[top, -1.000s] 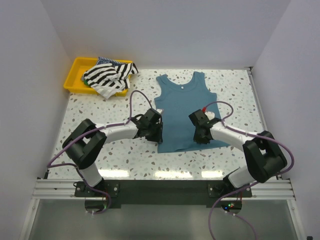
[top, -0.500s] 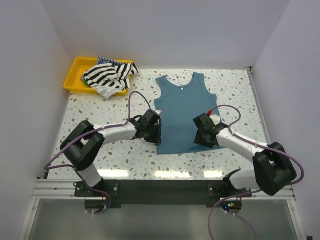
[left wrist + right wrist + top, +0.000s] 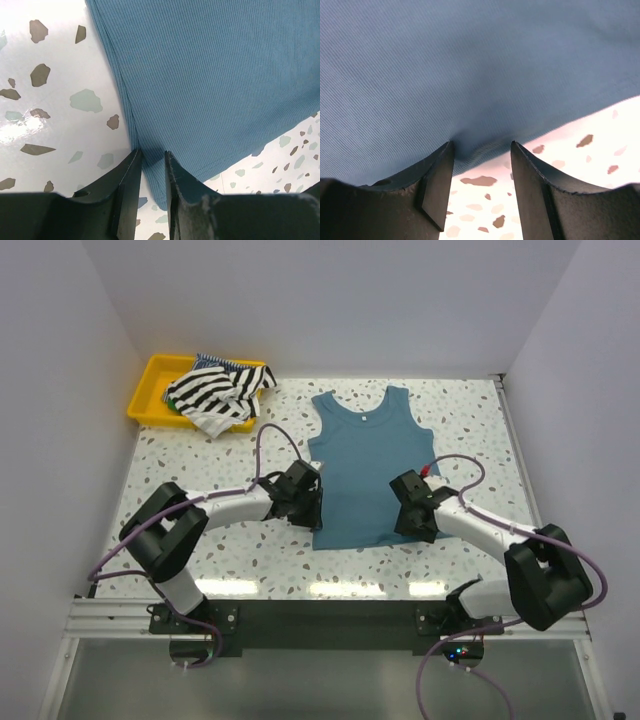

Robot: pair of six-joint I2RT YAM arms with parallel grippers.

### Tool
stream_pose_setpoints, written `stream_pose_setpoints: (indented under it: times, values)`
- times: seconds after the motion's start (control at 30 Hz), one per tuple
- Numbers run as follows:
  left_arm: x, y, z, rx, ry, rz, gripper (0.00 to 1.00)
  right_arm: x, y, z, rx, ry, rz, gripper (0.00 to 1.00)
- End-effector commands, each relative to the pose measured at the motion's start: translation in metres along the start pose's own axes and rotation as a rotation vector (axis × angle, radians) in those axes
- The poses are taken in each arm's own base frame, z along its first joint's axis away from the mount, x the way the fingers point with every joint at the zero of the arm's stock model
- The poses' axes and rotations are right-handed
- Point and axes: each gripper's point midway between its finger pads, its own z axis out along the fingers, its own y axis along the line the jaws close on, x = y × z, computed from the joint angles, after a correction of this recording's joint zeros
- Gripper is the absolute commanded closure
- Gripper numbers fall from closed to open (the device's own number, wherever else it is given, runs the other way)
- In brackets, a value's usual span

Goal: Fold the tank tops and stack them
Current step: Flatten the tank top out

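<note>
Garments: one teal top point(image 3: 366, 462) flat, one striped top point(image 3: 215, 390) in tray point(image 3: 150, 388).

Speckled tabletop point(image 3: 470, 430) is carrying a teal tank top point(image 3: 365, 460) lying flat at centre, and a yellow tray point(image 3: 146, 395) sitting in the far-left corner.
</note>
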Motion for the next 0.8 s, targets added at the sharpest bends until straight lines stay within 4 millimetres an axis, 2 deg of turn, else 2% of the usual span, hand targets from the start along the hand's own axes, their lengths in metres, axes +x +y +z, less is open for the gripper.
stream_pose_setpoints:
  times: [0.0, 0.07, 0.1, 0.2, 0.23, 0.3, 0.37, 0.43, 0.53, 0.57, 0.63, 0.67, 0.7, 0.73, 0.77]
  values:
    - [0.01, 0.002, -0.005, 0.004, 0.02, 0.002, 0.7, -0.005, -0.017, -0.013, 0.024, -0.035, 0.034, 0.48]
    - [0.009, -0.002, -0.006, 0.02, 0.02, -0.003, 0.7, -0.004, -0.02, -0.017, 0.015, -0.023, 0.031, 0.51]
    - [0.009, -0.004, -0.006, 0.032, 0.019, -0.005, 0.7, -0.001, -0.021, -0.018, 0.009, -0.007, 0.029, 0.61]
    - [0.008, -0.007, -0.01, 0.054, 0.009, -0.018, 0.7, 0.007, -0.029, -0.022, 0.025, 0.023, -0.003, 0.71]
    - [0.011, -0.009, -0.011, 0.068, 0.015, -0.022, 0.7, 0.007, -0.03, -0.027, 0.007, 0.016, 0.005, 0.78]
    - [0.017, -0.01, -0.014, 0.078, 0.018, -0.033, 0.7, 0.01, -0.033, -0.032, -0.009, 0.017, 0.006, 0.78]
    - [0.019, -0.012, -0.019, 0.093, 0.011, -0.044, 0.7, 0.004, -0.031, -0.046, -0.053, -0.015, 0.012, 0.73]
    - [0.026, -0.011, -0.023, 0.105, 0.02, -0.056, 0.7, 0.0, -0.02, -0.056, -0.126, -0.025, 0.002, 0.69]
    - [0.018, -0.016, -0.038, 0.119, -0.008, -0.049, 0.66, -0.014, 0.01, -0.078, -0.244, -0.078, -0.015, 0.68]
    - [0.007, -0.022, -0.051, 0.122, -0.038, -0.035, 0.64, -0.022, 0.02, -0.085, -0.264, -0.102, -0.022, 0.67]
    - [-0.014, -0.022, -0.064, 0.097, -0.101, -0.037, 0.56, -0.025, 0.046, -0.095, -0.32, -0.128, -0.067, 0.66]
    - [-0.028, -0.015, -0.072, 0.078, -0.129, -0.067, 0.55, -0.032, 0.061, -0.104, -0.352, -0.149, -0.075, 0.66]
    - [-0.051, -0.017, -0.082, 0.087, -0.181, -0.088, 0.55, -0.023, 0.078, -0.101, -0.353, -0.131, -0.132, 0.66]
    - [-0.066, -0.012, -0.087, 0.083, -0.216, -0.108, 0.55, -0.024, 0.092, -0.103, -0.372, -0.142, -0.145, 0.67]
    - [-0.097, 0.002, -0.093, 0.07, -0.276, -0.159, 0.54, -0.029, 0.109, -0.11, -0.39, -0.16, -0.16, 0.67]
